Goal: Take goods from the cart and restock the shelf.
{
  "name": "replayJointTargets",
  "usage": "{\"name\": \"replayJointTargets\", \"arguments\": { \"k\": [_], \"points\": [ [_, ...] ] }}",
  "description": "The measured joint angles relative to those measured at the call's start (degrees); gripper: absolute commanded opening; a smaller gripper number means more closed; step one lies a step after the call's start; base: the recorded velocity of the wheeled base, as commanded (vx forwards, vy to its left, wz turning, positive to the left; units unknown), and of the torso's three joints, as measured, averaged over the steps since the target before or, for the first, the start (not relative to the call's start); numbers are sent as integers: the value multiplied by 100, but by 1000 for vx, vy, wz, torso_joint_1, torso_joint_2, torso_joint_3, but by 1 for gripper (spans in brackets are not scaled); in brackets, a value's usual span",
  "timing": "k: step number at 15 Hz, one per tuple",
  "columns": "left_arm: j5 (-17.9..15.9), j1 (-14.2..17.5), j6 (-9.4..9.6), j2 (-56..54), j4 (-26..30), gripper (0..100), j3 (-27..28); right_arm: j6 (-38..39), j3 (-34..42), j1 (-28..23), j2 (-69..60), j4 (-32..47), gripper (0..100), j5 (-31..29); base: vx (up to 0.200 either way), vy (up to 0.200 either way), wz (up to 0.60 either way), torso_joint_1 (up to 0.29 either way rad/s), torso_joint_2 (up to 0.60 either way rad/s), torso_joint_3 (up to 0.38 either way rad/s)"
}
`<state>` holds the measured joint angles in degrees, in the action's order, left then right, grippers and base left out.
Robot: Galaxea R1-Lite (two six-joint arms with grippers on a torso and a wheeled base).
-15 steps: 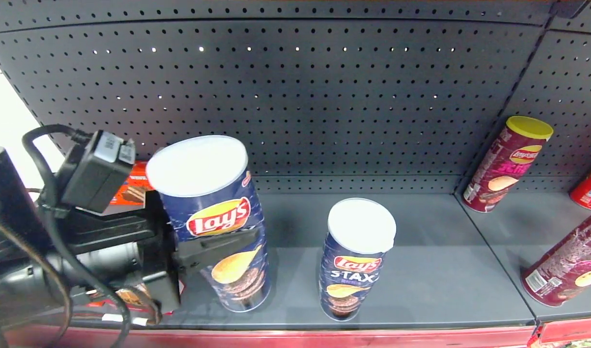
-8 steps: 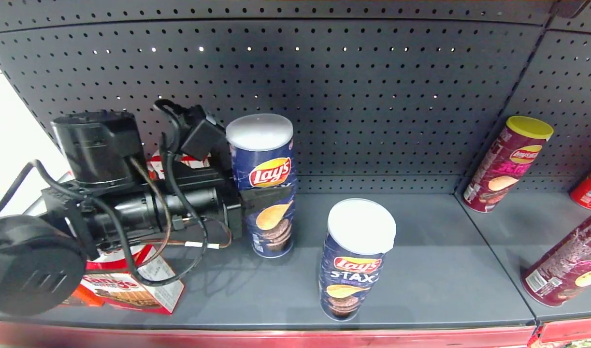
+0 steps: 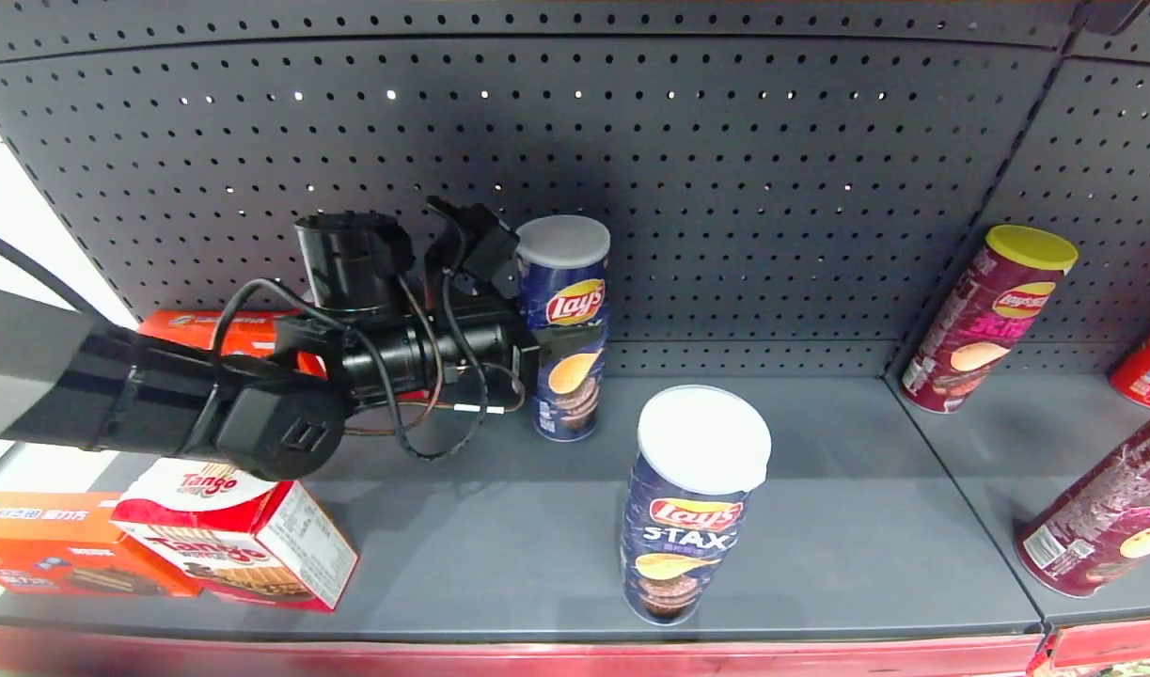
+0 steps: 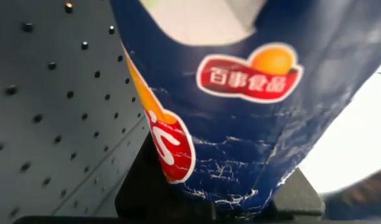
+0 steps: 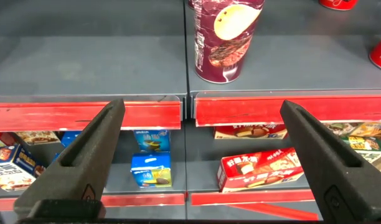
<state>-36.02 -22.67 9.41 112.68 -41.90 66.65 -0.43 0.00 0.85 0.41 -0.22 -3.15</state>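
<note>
A blue chip can (image 3: 565,320) with a white lid stands upright near the back of the dark shelf (image 3: 847,527), close to the pegboard. My left gripper (image 3: 563,340) is shut on its middle, with the arm coming in from the left. In the left wrist view the same blue can (image 4: 253,124) sits between the black fingers (image 4: 296,193). Whether its base touches the shelf I cannot tell. A second blue can (image 3: 692,508) stands at the shelf's front. My right gripper (image 5: 203,109) hangs open and holds nothing, in front of the red shelf rail (image 5: 147,115).
Maroon cans lean at the right, one at the back (image 3: 988,315) and one at the front (image 3: 1101,517). A red can (image 3: 1148,371) shows at the far right. A Tango box (image 3: 245,541) and orange boxes (image 3: 57,555) lie at the front left. Lower shelves hold small boxes (image 5: 259,171).
My left arm has carried the blue can from the front left toward the back of the shelf and to the right. The Tango box and orange boxes have come into view.
</note>
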Motion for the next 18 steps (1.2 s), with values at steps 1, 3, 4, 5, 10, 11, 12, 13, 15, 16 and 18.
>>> {"name": "replayJointTargets", "arguments": {
  "k": [1,3,4,5,10,11,12,13,15,16,18],
  "points": [
    [0,-17,2,168,2,0,166,0,0,0,2,-2,100,-2,0,0,0,0,0,0],
    [1,-67,-6,490,2,0,496,0,0,0,2,-2,100,-2,0,0,0,0,0,0],
    [0,-98,-6,631,0,0,647,0,0,0,2,-2,100,-2,0,0,0,0,0,0],
    [0,-149,-9,756,-2,0,769,0,0,0,2,-2,100,-2,0,0,0,0,0,0],
    [-67,-301,-38,1061,-17,0,1020,0,0,0,5,-2,100,-2,0,0,0,0,0,0],
    [-108,-310,-38,1080,-22,0,1028,0,0,0,5,0,100,-2,0,0,0,0,0,0],
    [-119,-317,-35,1092,-35,0,1028,0,0,0,5,0,100,0,0,0,0,0,0,0],
    [-122,-323,-30,1102,-41,0,1028,0,0,0,5,-2,100,-2,0,0,0,0,0,0],
    [-119,-334,-6,1122,-41,100,1001,0,0,0,5,0,100,-2,0,0,0,0,0,0],
    [-112,-334,-2,1136,-38,100,995,0,0,0,5,-2,100,0,0,0,0,0,0,0],
    [-104,-367,-6,1150,-38,100,967,2,0,0,5,-2,100,-2,0,0,0,0,0,0]
  ]
}}
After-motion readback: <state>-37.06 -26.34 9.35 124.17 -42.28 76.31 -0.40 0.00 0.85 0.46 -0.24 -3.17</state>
